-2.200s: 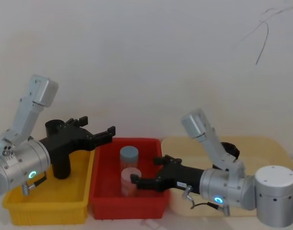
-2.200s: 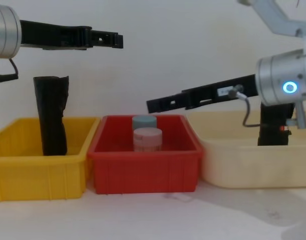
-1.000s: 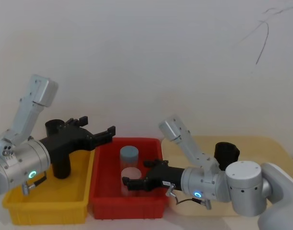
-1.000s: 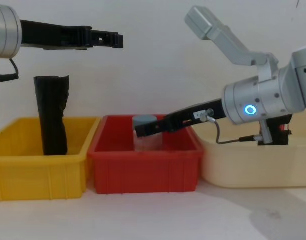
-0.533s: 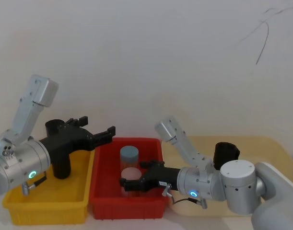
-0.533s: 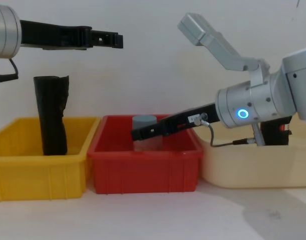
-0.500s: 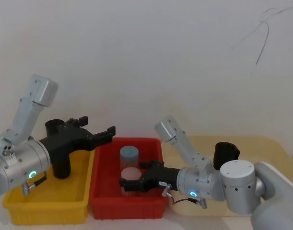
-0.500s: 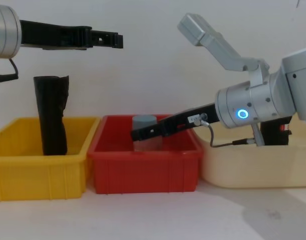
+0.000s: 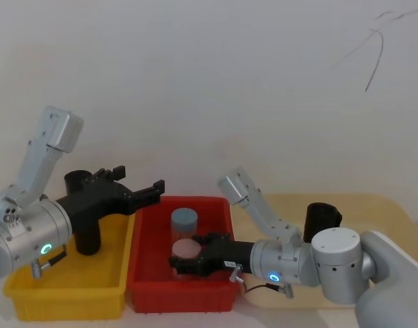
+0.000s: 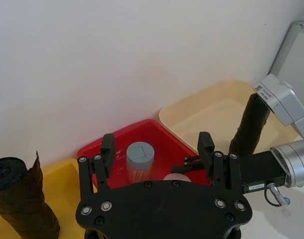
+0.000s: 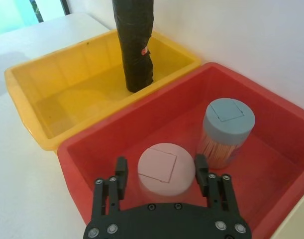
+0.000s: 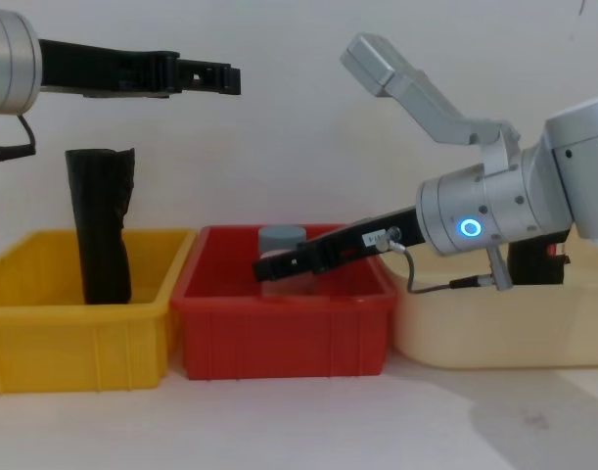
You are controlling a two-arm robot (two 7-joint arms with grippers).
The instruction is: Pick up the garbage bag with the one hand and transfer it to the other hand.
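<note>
A: Right wrist view shows the right gripper [image 11: 160,172] spread, straddling the pink-lidded jar [image 11: 166,169], not touching.
B: Garbage bag [image 12: 538,257]?
A: Upright in cream tray [image 12: 475,328]. Left gripper [image 12: 215,75] spread, empty.

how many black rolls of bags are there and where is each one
2. One ragged-topped roll stands in the yellow bin on the left; the garbage bag stands in the cream tray on the right, partly hidden behind the right arm.
</note>
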